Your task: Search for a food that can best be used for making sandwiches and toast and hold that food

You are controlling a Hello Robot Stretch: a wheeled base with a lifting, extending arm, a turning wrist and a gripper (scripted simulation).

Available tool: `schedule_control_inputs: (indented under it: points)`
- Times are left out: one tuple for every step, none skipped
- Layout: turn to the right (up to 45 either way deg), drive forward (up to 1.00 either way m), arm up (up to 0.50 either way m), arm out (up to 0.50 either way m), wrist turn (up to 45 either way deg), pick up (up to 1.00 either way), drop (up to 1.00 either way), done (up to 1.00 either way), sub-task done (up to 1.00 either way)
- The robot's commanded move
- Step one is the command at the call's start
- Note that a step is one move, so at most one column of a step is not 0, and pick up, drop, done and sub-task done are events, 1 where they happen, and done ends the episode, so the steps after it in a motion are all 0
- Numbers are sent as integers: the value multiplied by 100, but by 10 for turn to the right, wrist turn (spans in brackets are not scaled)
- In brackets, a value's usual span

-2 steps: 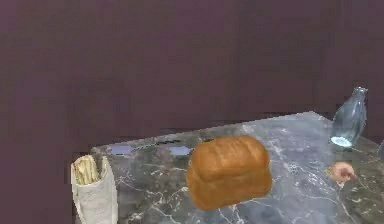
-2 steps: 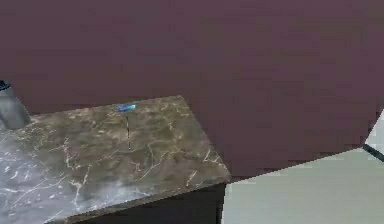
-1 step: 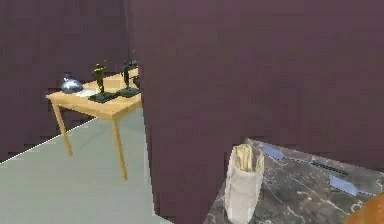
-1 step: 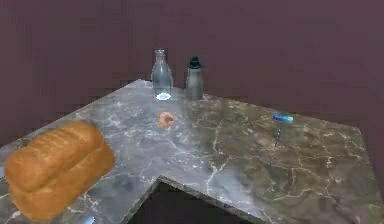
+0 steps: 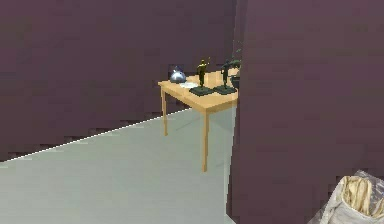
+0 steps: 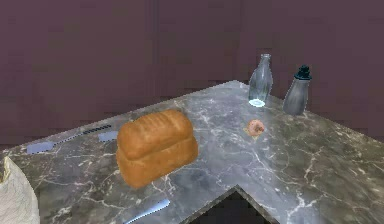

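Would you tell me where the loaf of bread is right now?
The loaf of bread is left of middle in the arm side view, against the marble countertop, with a clear bottle farther right.

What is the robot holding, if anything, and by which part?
That cannot be told; the bread loaf appears near the edge of the marble counter.

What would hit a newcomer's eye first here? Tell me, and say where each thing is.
The brown loaf of bread stands out most, large in the arm side view's lower middle against the grey marble countertop. Near the counter's far corner stand a clear glass bottle and a dark-capped bottle. In the forward view, a light wooden table bearing small dark statues stands by the purple wall.
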Motion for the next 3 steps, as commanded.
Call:
schedule_control_inputs:
  points:
    - [0, 0, 50, 0, 0, 0, 0, 0, 0]
    - [0, 0, 38, 0, 0, 0, 0, 0, 0]
    - [0, 0, 0, 16, 0, 0, 0, 0, 0]
